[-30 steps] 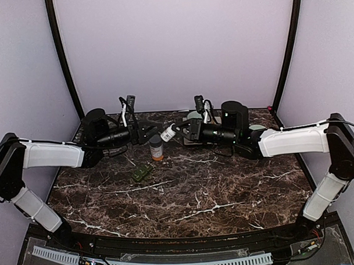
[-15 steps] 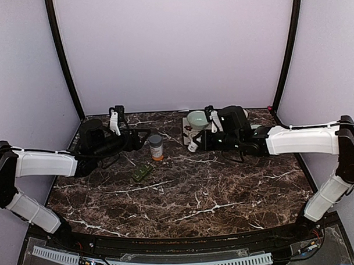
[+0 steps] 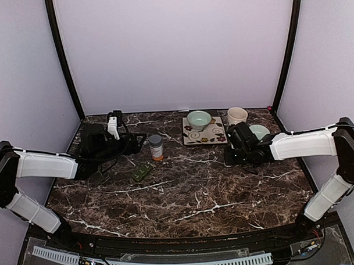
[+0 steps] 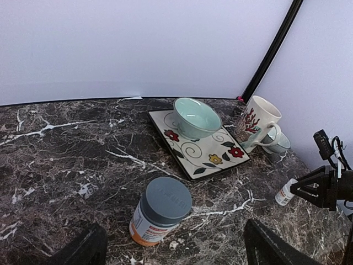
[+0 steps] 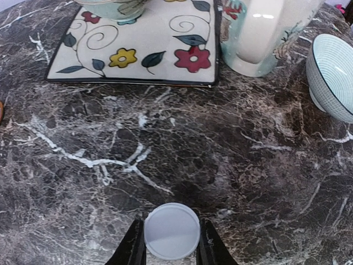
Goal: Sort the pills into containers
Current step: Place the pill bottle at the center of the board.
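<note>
The dark green pill box [image 3: 142, 172] lies on the marble table, in front of an orange bottle with a grey cap [image 3: 156, 147]. No pills show in any view. My left gripper [image 3: 140, 143] is open and empty just left of that bottle; in the left wrist view the bottle [image 4: 160, 210] stands ahead of the gripper [image 4: 176, 255], between its spread fingers. My right gripper [image 3: 229, 158] is low over the table, right of the tray. It is shut on a small white-capped bottle [image 5: 171, 231], which also shows in the left wrist view [image 4: 285, 192].
A floral square tray [image 3: 204, 138] holds a pale green bowl [image 3: 198, 119] at the back. A cream mug [image 3: 237, 115] and a small striped bowl [image 3: 259, 131] stand right of the tray, close to the right arm. Black frame posts rise at both back corners.
My right gripper has carried the small white bottle from beside the orange bottle, rightward past the tray and down to the table. My left gripper has drawn back slightly to the left.
</note>
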`<move>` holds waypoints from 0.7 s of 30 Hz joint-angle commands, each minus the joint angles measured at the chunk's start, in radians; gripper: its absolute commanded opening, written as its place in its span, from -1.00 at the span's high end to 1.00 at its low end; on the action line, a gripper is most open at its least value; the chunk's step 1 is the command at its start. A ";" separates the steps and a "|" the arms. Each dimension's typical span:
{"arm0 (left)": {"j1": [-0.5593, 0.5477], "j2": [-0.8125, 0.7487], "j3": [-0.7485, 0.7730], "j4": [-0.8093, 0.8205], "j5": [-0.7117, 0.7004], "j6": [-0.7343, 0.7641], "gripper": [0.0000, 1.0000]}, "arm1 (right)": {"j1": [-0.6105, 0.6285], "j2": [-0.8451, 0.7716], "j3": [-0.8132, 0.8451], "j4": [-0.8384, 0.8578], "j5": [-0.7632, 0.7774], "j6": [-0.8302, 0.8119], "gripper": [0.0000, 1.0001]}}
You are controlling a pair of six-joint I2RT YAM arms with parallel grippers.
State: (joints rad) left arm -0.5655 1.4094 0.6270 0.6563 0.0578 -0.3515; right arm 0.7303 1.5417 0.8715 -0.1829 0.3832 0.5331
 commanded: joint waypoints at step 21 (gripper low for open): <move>-0.004 -0.012 -0.039 0.030 -0.034 0.016 -0.77 | -0.031 -0.003 -0.101 0.049 0.035 0.063 0.49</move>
State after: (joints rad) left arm -0.5655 1.4193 0.6025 0.6601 0.0338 -0.3431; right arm 0.7021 1.5410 0.7906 -0.1726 0.4213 0.5804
